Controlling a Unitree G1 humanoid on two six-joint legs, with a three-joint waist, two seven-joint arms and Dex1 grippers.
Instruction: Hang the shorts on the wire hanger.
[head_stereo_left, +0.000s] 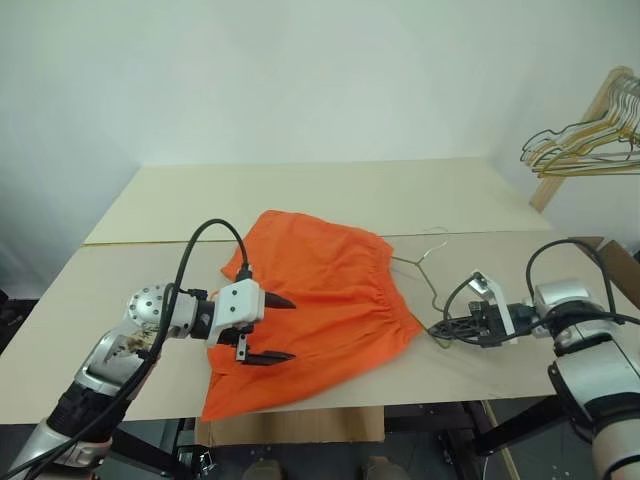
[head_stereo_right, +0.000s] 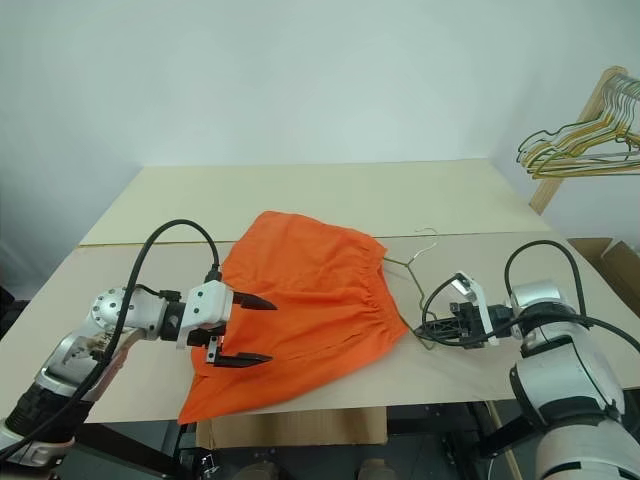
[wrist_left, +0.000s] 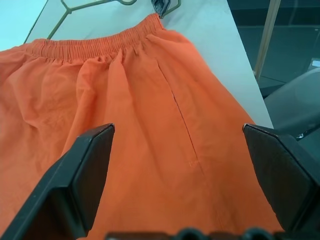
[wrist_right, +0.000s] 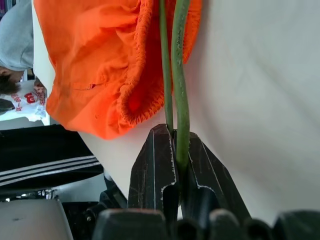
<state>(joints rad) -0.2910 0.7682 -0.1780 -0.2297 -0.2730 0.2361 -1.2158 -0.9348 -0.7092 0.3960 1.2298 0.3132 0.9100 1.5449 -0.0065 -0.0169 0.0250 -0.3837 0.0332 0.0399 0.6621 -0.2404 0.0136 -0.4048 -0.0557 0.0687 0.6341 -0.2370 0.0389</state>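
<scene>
The orange shorts (head_stereo_left: 320, 295) lie spread flat on the table (head_stereo_left: 120, 300), with the elastic waistband turned toward my right arm. The thin dark wire hanger (head_stereo_left: 428, 268) is partly inside the waistband, its hook (head_stereo_left: 433, 232) pointing away from me. My right gripper (head_stereo_left: 438, 328) is shut on the hanger's lower corner; in the right wrist view the green wire (wrist_right: 180, 75) runs out from between the closed fingers (wrist_right: 155, 165) past the waistband's edge (wrist_right: 145, 95). My left gripper (head_stereo_left: 290, 328) hovers open just over the shorts' near side, its fingers (wrist_left: 85, 170) spread wide above the fabric (wrist_left: 150, 125).
A bunch of yellowish wire hangers (head_stereo_left: 585, 145) hangs on a wooden rack at the far right. A second table (head_stereo_left: 300, 190) adjoins at the back. The near table edge (head_stereo_left: 430, 400) runs just below the shorts' hem.
</scene>
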